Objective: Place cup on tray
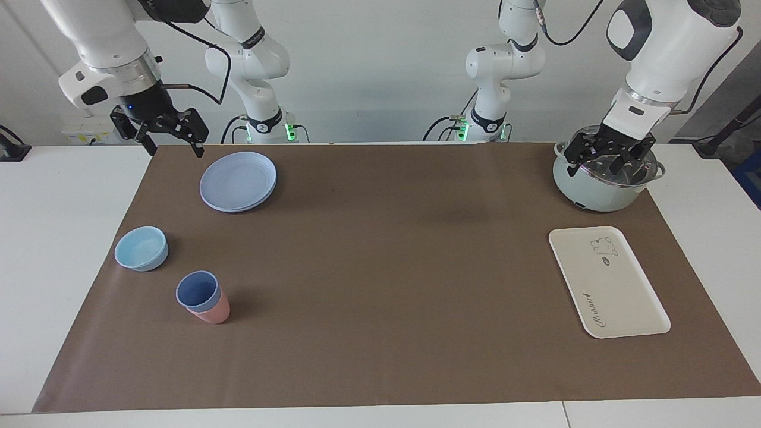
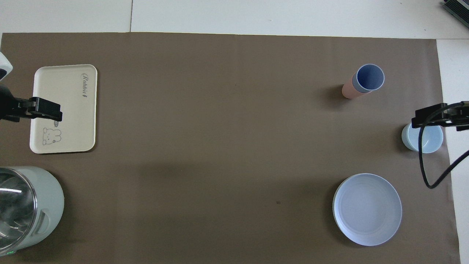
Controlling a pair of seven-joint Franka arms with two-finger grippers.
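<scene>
The periwinkle-blue cup (image 1: pixel 198 290) stands nested inside a pink cup (image 1: pixel 215 312) at the right arm's end of the mat; both also show in the overhead view, cup (image 2: pixel 370 77) in pink cup (image 2: pixel 348 90). The cream-white tray (image 1: pixel 618 291) with a cartoon animal print lies flat at the left arm's end and also shows in the overhead view (image 2: pixel 73 110). My right gripper (image 1: pixel 172 144) is open and empty in the air over the right arm's end of the mat. My left gripper (image 1: pixel 605 166) is open and empty over the left arm's end of the mat.
A round blue plate (image 1: pixel 238 181) lies near the right arm's base. A light-blue bowl (image 1: pixel 141 248) sits nearer to the robots than the cups. A pale green pot (image 1: pixel 594 193) with a glass lid stands nearer to the robots than the tray.
</scene>
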